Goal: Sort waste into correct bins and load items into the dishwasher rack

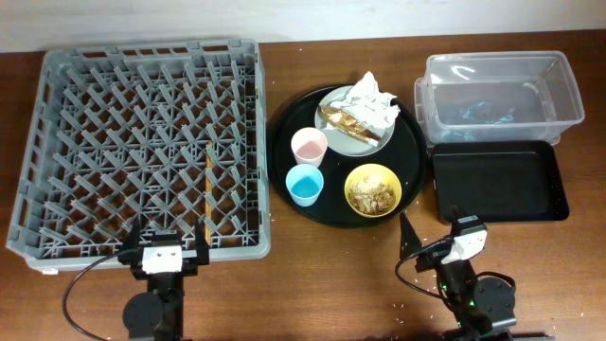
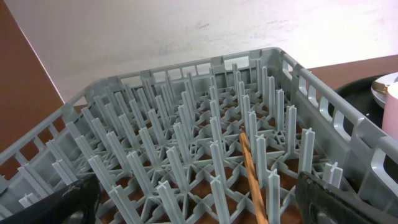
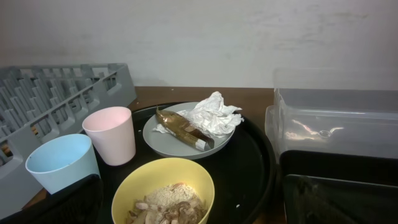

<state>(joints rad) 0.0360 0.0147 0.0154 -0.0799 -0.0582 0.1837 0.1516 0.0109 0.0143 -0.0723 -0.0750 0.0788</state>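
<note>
The grey dishwasher rack (image 1: 142,142) holds only a thin orange stick (image 1: 205,194). A round black tray (image 1: 346,218) carries the grey-white plate (image 1: 331,99) with a crumpled napkin (image 1: 374,95) and brownish scraps (image 1: 343,120), the pink cup (image 1: 309,146), the light-blue cup (image 1: 305,185) and the yellow bowl (image 1: 372,172) of food scraps (image 3: 168,205). The clear tub (image 1: 497,90) and the shallow black tray (image 1: 497,180) stand at the right. My left gripper (image 1: 166,251) is open and empty at the rack's near edge (image 2: 199,199). My right gripper (image 1: 445,248) is open and empty, near the bowl (image 3: 199,199).
The stick lies among the rack's pegs in the left wrist view (image 2: 252,174). A few rice-like grains lie on the brown table near the right arm's base (image 1: 407,301). The tub sits against the black tray's far side.
</note>
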